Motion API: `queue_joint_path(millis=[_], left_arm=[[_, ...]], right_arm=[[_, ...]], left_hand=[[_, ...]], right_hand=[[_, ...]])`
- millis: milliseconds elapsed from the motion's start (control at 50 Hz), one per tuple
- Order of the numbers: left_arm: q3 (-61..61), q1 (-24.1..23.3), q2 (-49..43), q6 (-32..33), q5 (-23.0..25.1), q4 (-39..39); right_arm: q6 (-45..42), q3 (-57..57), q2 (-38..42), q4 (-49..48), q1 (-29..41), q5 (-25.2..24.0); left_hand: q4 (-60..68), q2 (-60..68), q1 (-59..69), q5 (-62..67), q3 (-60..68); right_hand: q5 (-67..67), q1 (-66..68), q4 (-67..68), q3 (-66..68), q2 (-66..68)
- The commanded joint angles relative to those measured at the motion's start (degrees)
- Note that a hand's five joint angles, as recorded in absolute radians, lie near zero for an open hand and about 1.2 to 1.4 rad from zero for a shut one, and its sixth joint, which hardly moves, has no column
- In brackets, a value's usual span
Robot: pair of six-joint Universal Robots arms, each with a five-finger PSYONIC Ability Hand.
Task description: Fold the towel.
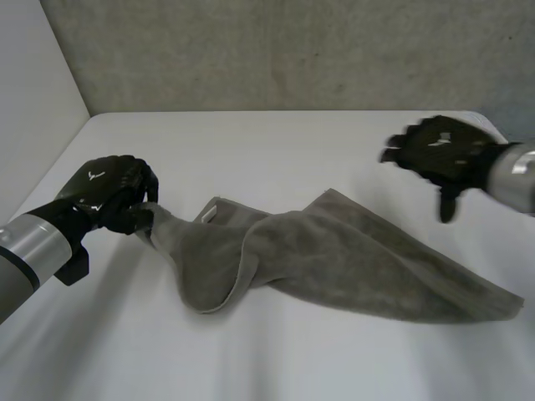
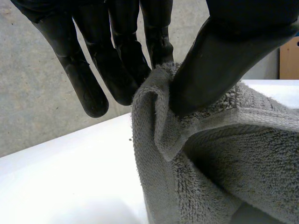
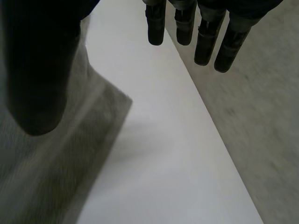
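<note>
- White table point(image 1: 276, 142) and a grey wall point(image 1: 276, 50) behind it are seen in the head view. The towel point(image 1: 351, 259) is laid across the middle and right part of the table. It is loosely doubled over itself, and a small label point(image 1: 211, 210) is turned up near its left end.
- At that left end the towel is drawn up into a narrow point, which is held by the left hand point(image 1: 109, 192). The rest of the cloth is lying on the table.
- How it is held is made clear by the left wrist view. A bunched edge of the towel is pinched between the thumb point(image 2: 219, 60) and the nearest finger, while the other fingers point(image 2: 88, 84) are hanging straight beside the cloth.
- A piece of brown wood point(image 2: 289, 58) is also seen in that view, beyond the table.
- The right hand point(image 1: 443, 154) is held in the air over the far right part of the table, apart from the towel. Its fingers are spread and relaxed, its thumb is pointed downward, and nothing is held in it.
- In the right wrist view the straight, separated fingertips point(image 3: 205, 46) are seen from the palm side. A flat corner of the towel is seen on the table below the thumb.
- The table's edge and a grey floor point(image 3: 261, 140) beyond it are shown there as well.
</note>
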Motion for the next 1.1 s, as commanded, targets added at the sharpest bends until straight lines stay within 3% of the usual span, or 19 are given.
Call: queue_joint_path(millis=[20, 140, 200, 320, 500, 540, 580, 600, 620, 640, 760, 900, 1100], left_arm=[[-0.6, 0.0, 0.1, 0.0, 0.2, 0.0], [-0.7, -0.1, 0.0, 0.1, 0.2, 0.6], [-0.6, 0.0, -0.5, 0.1, 0.2, 0.7], [-0.5, 0.0, -0.7, 0.0, 0.2, 0.7], [-0.4, 0.4, -0.9, 0.0, 0.3, 0.9], [-0.4, 0.5, -1.0, 0.0, 0.3, 0.9], [-0.3, 0.6, -1.1, 0.1, 0.3, 0.9], [-0.2, 0.7, -1.1, 0.0, 0.3, 0.9], [-0.2, 0.7, -1.1, 0.0, 0.3, 0.9], [-0.2, 0.7, -1.1, 0.0, 0.3, 0.9], [0.2, 1.1, -1.0, 0.0, 0.3, 0.9], [1.9, 2.1, -0.2, -0.5, 0.2, 0.8], [7.9, 7.5, 6.5, -2.7, 0.6, -2.2]], right_arm=[[3.5, -11.5, 15.2, -1.7, 11.0, 6.8], [7.8, -22.3, 27.0, -1.7, 16.7, 7.5], [12.0, -27.3, 32.0, -1.6, 18.1, 7.4], [20.1, -34.3, 37.6, -1.8, 18.6, 6.7], [22.1, -37.7, 42.1, -2.3, 18.9, 6.8], [22.1, -38.1, 42.4, -2.3, 18.9, 6.8], [22.4, -38.9, 42.6, -2.2, 18.9, 7.0], [22.4, -38.9, 42.6, -2.2, 18.9, 7.0], [22.7, -39.5, 42.2, -2.1, 18.9, 7.2], [22.8, -39.9, 41.3, -2.1, 18.9, 7.2], [23.8, -39.8, 35.2, -1.6, 18.6, 6.9], [23.3, -35.0, 21.0, 1.8, 17.9, 6.5], [22.2, -31.5, 6.3, 8.8, 12.7, 6.0]], left_hand=[[2.2, 4.0, 8.5, 7.0, 3.6], [2.2, 4.0, 8.5, 7.0, 3.6], [2.2, 4.0, 8.5, 7.0, 3.6], [2.2, 4.0, 8.5, 7.0, 3.6], [2.2, 4.0, 8.5, 7.0, 3.6], [2.2, 4.0, 8.5, 7.0, 3.6], [2.2, 4.0, 8.5, 7.0, 3.6], [2.2, 4.0, 8.5, 7.0, 3.6], [2.2, 4.0, 8.5, 7.0, 3.6], [2.2, 4.0, 8.5, 7.0, 3.6], [2.2, 4.0, 8.5, 7.0, 3.6], [2.2, 4.0, 8.5, 7.0, 3.6], [2.2, 4.0, 8.5, 7.0, 3.6]], right_hand=[[-1.0, -0.9, -1.4, -1.1, -1.2], [14.1, 14.2, 13.7, 14.0, 13.9], [14.6, 14.8, 14.2, 14.6, 14.5], [15.1, 15.3, 14.7, 15.1, 15.0], [21.5, 21.7, 21.1, 21.5, 21.4], [28.1, 28.2, 27.7, 28.0, 27.9], [51.9, 52.0, 51.4, 51.8, 51.7], [52.0, 52.1, 51.5, 51.9, 51.8], [63.6, 63.8, 63.2, 63.6, 63.5], [66.5, 66.7, 66.1, 66.4, 66.4], [66.6, 66.7, 66.1, 66.5, 66.4], [66.6, 66.7, 66.1, 66.5, 66.4], [66.6, 66.7, 66.1, 66.5, 66.4]])
